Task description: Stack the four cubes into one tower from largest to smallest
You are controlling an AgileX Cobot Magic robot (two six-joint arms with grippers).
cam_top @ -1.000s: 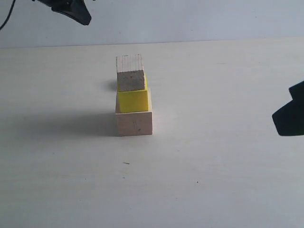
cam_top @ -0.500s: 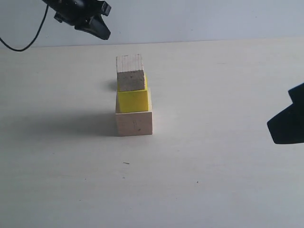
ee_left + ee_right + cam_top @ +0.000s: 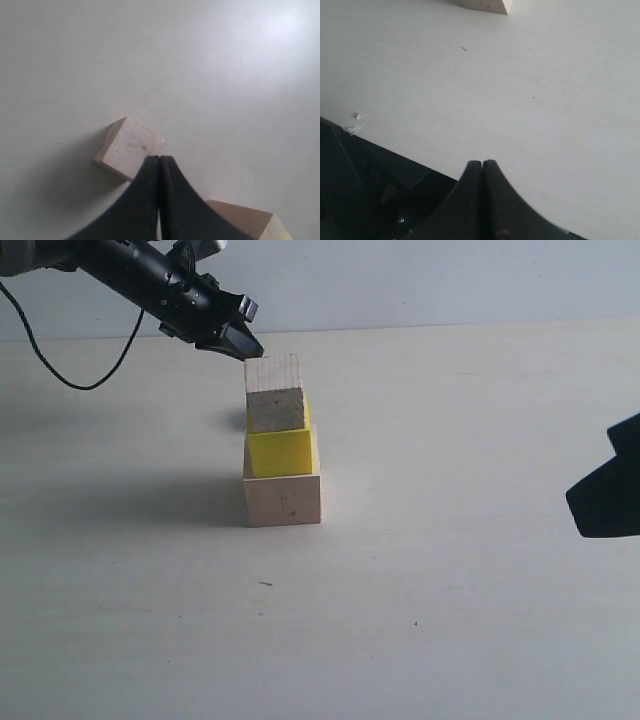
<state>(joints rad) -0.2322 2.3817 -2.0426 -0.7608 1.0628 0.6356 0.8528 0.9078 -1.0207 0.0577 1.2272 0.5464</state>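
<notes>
A three-cube column stands mid-table: the largest pale wood cube (image 3: 283, 500) at the bottom, the yellow cube (image 3: 280, 452) on it, and the smaller pale wood cube (image 3: 274, 394) on top. The tiny pale wood cube (image 3: 127, 148) lies alone on the table, seen only in the left wrist view, just beyond my left gripper's tips; the column hides it in the exterior view. My left gripper (image 3: 246, 344) (image 3: 159, 159) is shut and empty, hovering at the top cube's upper left corner. My right gripper (image 3: 604, 496) (image 3: 482, 164) is shut and empty, high above the table at the right edge.
The pale tabletop (image 3: 450, 590) stretches around the column. A black cable (image 3: 60, 365) trails from the left arm. In the right wrist view the table's near edge (image 3: 395, 150) drops to dark framework, and a corner of the largest cube (image 3: 487, 5) shows.
My left arm has swung down and rightward from the upper left until its shut tips are beside the column's top cube. The right gripper has barely shifted. The cubes have not moved.
</notes>
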